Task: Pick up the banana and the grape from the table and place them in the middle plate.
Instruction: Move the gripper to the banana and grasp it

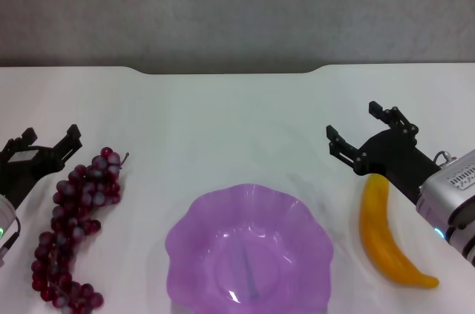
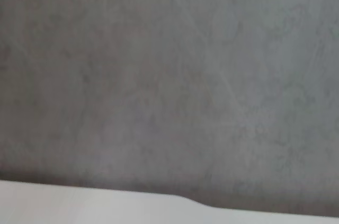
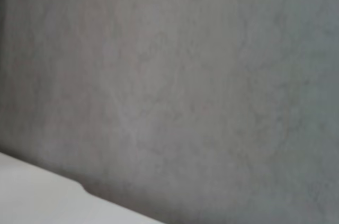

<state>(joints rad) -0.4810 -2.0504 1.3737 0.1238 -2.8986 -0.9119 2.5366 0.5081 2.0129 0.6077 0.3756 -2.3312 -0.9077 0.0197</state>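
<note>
Banana (image 1: 388, 236): your glossy yellow-orange curve, beside the purple scalloped plate (image 1: 194, 229).
Grape (image 1: 70, 229): dark red bunch.
Left gripper (image 1: 50, 141): fingers apart.
Right gripper (image 1: 359, 130): fingers spread, over banana's tip.
</note>
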